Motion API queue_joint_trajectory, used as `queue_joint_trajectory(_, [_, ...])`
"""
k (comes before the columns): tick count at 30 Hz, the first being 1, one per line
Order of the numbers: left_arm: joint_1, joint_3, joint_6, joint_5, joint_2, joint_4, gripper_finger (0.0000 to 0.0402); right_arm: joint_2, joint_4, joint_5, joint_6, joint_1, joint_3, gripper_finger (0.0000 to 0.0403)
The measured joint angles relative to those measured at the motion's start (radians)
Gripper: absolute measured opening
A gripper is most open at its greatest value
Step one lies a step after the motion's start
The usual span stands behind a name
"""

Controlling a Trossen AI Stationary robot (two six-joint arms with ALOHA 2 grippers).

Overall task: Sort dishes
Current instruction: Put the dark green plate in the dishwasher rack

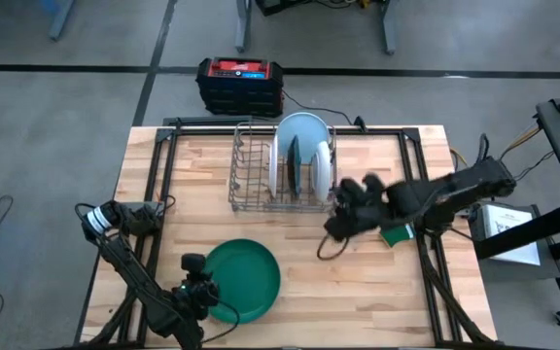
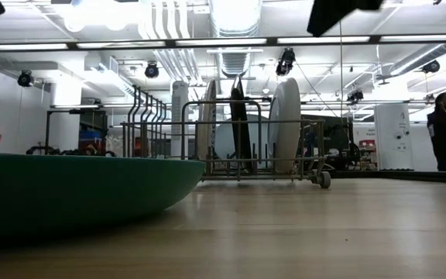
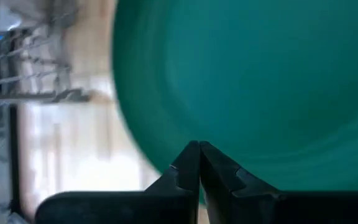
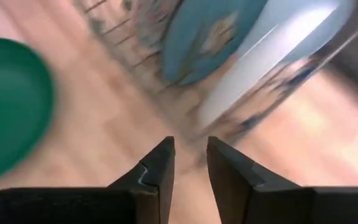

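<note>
Left gripper (image 1: pixel 205 297), fingers pressed together, sits at the dark green plate's (image 1: pixel 246 277) rim; right gripper (image 1: pixel 343 209), narrowly parted, hovers beside the racked white plate (image 1: pixel 322 170)

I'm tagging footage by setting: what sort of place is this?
Probably a robotics lab or workshop, not a kitchen: exposed ceiling ducts and strip lights overhead, a wooden table on bare floor, and a dish rack set out as a test prop.

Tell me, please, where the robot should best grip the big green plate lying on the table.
Probably at its raised rim on the near edge: the green plate lies flat, rim up, so only the rim fits between fingers. The left end effector is already there, shut at that edge.
</note>
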Motion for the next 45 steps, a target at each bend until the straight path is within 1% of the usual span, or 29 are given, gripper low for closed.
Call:
queue_joint_trajectory(3, [-0.021, -0.005, 0.042, 0.000, 0.000, 0.044, 0.0000, 0.020, 0.172, -0.015, 0.126, 0.093, -0.109, 0.0077])
queue_joint_trajectory(7, [-0.052, -0.017, 0.045, 0.000, 0.000, 0.063, 0.0000, 0.063, 0.448, -0.024, 0.235, 0.187, -0.217, 0.0072])
queue_joint_trajectory(10, [-0.071, -0.044, 0.045, 0.000, 0.000, 0.127, 0.0000, 0.117, 0.620, -0.019, 0.286, 0.226, -0.263, 0.0071])
queue_joint_trajectory(14, [-0.075, -0.067, 0.048, 0.000, 0.003, 0.231, 0.0000, 0.202, 0.755, -0.020, 0.350, 0.244, -0.275, 0.0076])
queue_joint_trajectory(20, [-0.075, -0.103, 0.056, 0.000, 0.007, 0.346, 0.0000, 0.341, 0.794, -0.020, 0.461, 0.243, -0.232, 0.0096])
queue_joint_trajectory(24, [-0.075, -0.119, 0.061, -0.001, 0.007, 0.378, 0.0000, 0.411, 0.899, -0.027, 0.515, 0.241, -0.209, 0.0120])
queue_joint_trajectory(28, [-0.075, -0.126, 0.109, -0.005, 0.007, 0.401, 0.0000, 0.465, 0.985, -0.037, 0.522, 0.229, -0.184, 0.0153])
queue_joint_trajectory(37, [-0.074, -0.168, 0.186, -0.019, 0.007, 0.445, 0.0000, 0.555, 0.985, -0.049, 0.574, 0.184, -0.119, 0.0218])
queue_joint_trajectory(41, [-0.074, -0.188, 0.180, -0.020, 0.007, 0.454, 0.0000, 0.588, 0.981, -0.073, 0.580, 0.161, -0.099, 0.0235])
queue_joint_trajectory(45, [-0.073, -0.197, 0.176, -0.021, 0.007, 0.470, 0.0000, 0.627, 0.989, -0.108, 0.583, 0.140, -0.056, 0.0242])
